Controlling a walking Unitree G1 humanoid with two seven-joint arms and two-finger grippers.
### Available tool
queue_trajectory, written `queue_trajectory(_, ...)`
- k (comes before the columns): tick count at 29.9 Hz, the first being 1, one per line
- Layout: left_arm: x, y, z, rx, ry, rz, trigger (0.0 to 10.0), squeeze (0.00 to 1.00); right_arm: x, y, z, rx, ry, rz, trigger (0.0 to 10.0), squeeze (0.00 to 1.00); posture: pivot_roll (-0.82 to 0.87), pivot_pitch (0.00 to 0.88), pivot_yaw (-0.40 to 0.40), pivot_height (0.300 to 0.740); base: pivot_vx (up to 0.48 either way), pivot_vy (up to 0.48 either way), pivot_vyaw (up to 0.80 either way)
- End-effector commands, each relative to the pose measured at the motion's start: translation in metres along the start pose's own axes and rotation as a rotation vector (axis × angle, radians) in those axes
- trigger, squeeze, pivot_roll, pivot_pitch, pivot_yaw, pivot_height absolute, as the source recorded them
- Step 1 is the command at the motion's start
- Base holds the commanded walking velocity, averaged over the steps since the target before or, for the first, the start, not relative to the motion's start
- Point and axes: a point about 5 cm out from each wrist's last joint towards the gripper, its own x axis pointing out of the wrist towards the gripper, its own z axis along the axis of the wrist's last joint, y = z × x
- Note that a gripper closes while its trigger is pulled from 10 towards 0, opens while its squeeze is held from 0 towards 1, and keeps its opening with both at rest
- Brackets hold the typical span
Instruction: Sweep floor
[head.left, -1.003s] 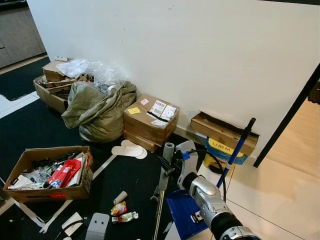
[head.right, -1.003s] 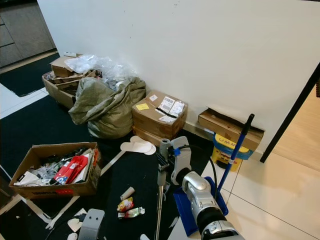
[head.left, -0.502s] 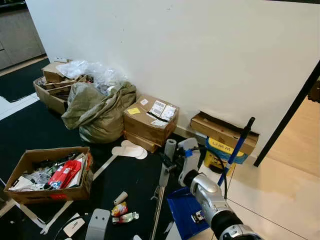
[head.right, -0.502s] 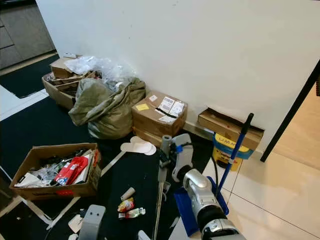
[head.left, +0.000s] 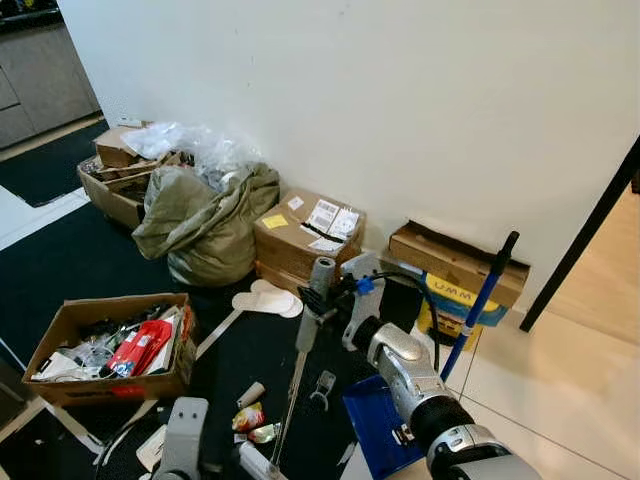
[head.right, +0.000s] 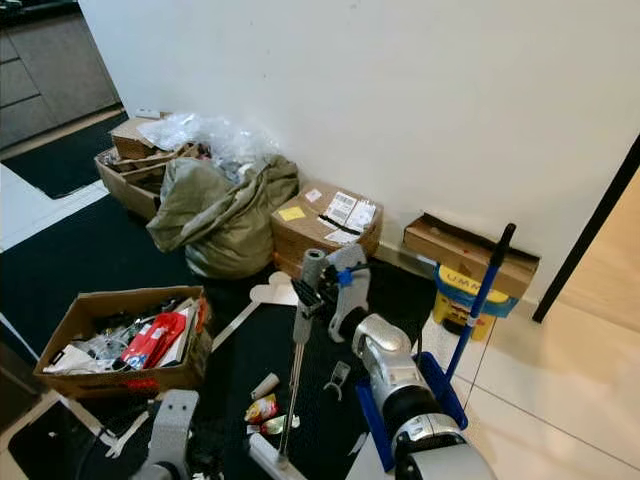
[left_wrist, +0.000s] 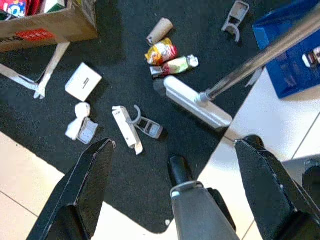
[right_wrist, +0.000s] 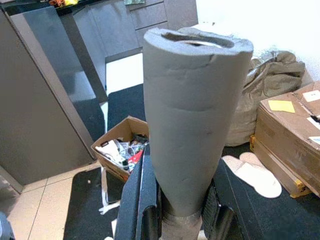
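right gripper (right_wrist: 175, 220): black fingers clamped on the broom handle (head.right: 296, 372) at its grey foam grip (head.left: 321, 272); the pole is held slightly tilted, its grey broom head (left_wrist: 197, 102) resting on the black carpet (head.left: 60, 260) at the carpet's edge, just beside the white tile floor (head.right: 560, 370).

left gripper (left_wrist: 175, 165): fingers spread wide apart, holding nothing, hovering above the litter.

litter near the broom head: a cardboard tube (left_wrist: 159, 31), crumpled wrappers (left_wrist: 161, 51), a small white box (left_wrist: 83, 81), small plastic pieces (left_wrist: 235, 19). a blue dustpan (head.left: 375, 425) lies just beside the robot, its blue handle (head.left: 480, 305) rising towards the wall.

further out: an open cardboard box of clutter (head.left: 105, 345), a grey sack (head.left: 205, 225), stacked boxes (head.left: 308, 232) against the white wall.

assessment: the broom looks light and rigid; the foam grip is soft and should resist slipping. one high grip gives poor leverage; a second hold lower on the bare metal pole would likely steady the strokes, though metal may be slick. the litter looks light and may scatter.
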Motion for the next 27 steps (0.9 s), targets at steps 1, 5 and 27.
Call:
queue_trajectory(1, 0.0, 0.007, -0.001, -0.008, 0.012, 0.021, 10.0, 0.0, 0.008, 0.002, 0.015, -0.036, -0.047, 0.031, 10.0, 0.0, -0.11, 0.0, 0.043, 0.74, 0.0, 0.0, 0.0)
queue_trajectory(5, 0.001, 0.008, 0.003, -0.013, 0.001, 0.023, 10.0, 0.0, 0.011, 0.002, 0.02, -0.05, -0.054, 0.029, 10.0, 0.0, -0.1, 0.0, 0.033, 0.74, 0.065, 0.0, 0.0)
queue_trajectory(27, -0.002, 0.002, -0.01, -0.004, 0.032, -0.003, 10.0, 0.0, 0.021, -0.018, 0.065, -0.016, -0.202, -0.119, 10.0, 0.0, -0.09, 0.007, 0.022, 0.74, 0.274, 0.0, 0.0)
